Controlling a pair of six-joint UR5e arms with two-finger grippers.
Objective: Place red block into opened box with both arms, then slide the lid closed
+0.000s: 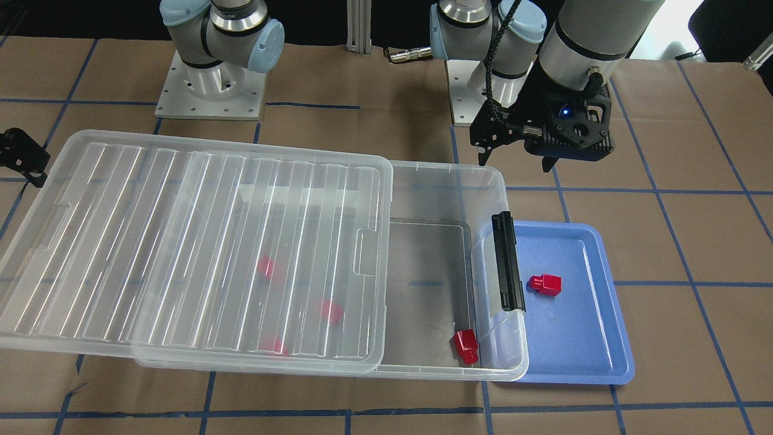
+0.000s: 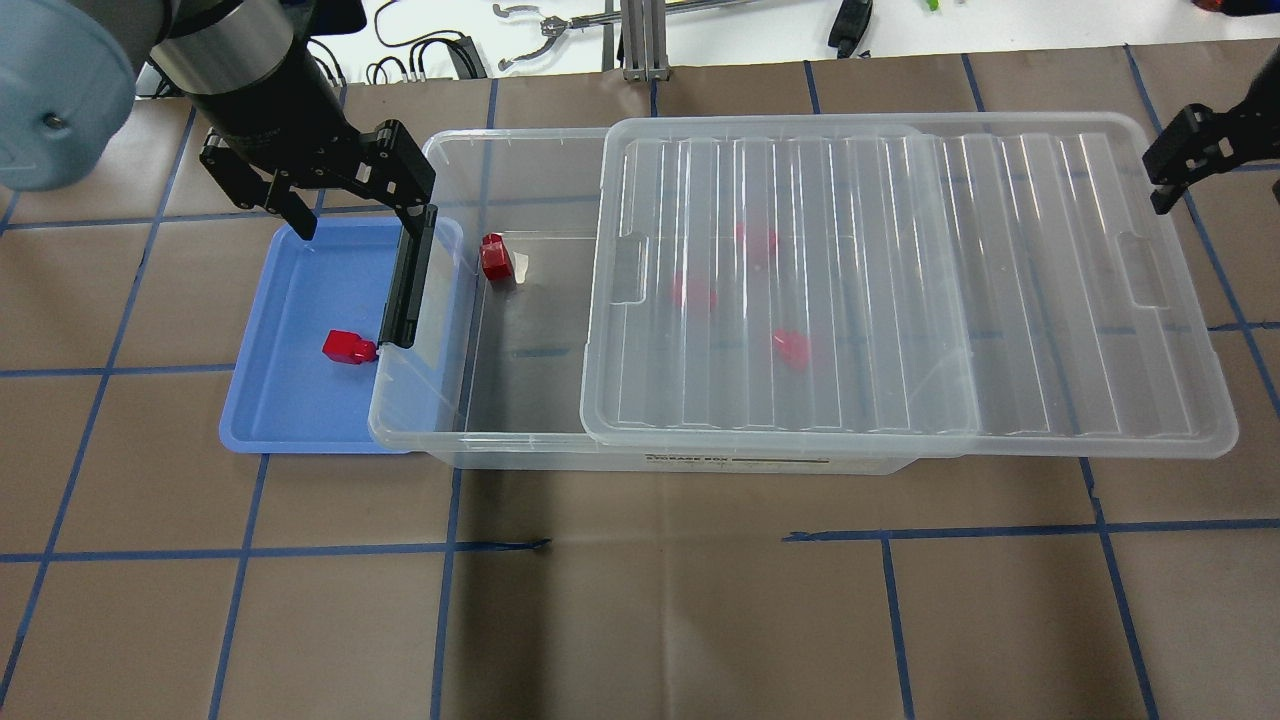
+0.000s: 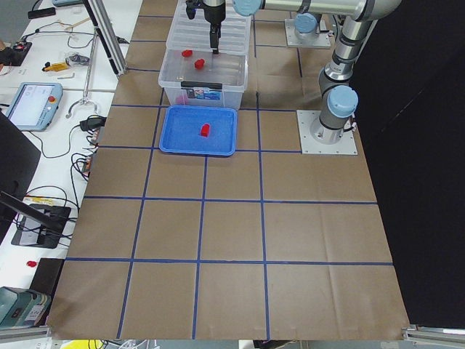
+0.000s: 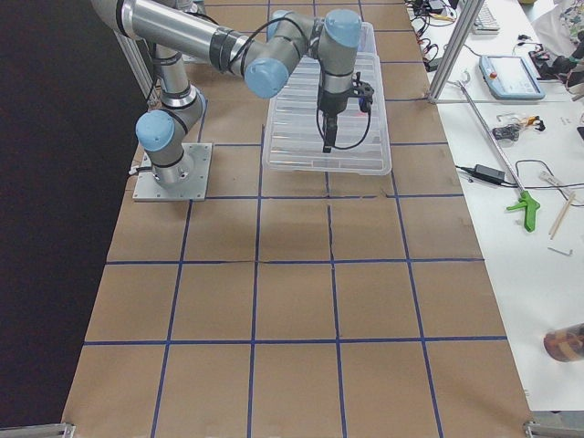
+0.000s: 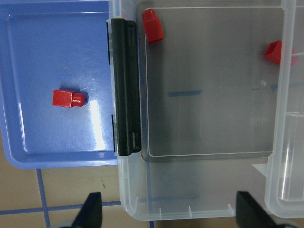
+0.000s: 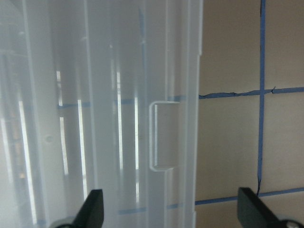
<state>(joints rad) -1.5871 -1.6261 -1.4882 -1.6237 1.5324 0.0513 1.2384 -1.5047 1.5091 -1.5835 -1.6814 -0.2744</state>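
One red block (image 2: 348,346) (image 5: 68,99) lies on the blue tray. Another red block (image 2: 495,257) (image 1: 465,346) sits in the uncovered end of the clear box (image 2: 440,425), and three more show blurred under the lid (image 2: 900,300). The lid is slid toward my right, covers most of the box and overhangs its far end. My left gripper (image 2: 362,215) (image 5: 171,211) hangs open and empty above the tray's back edge and the box's black clip bar (image 2: 405,290). My right gripper (image 6: 172,209) (image 2: 1165,185) is open above the lid's outer short edge, near its tab (image 6: 164,135).
The blue tray (image 2: 290,420) is tucked under the box's clip end. Both arm bases (image 1: 211,90) (image 1: 477,90) stand behind the box. Brown paper with a blue tape grid covers the table. Cables and tools lie beyond the far edge (image 2: 560,25).
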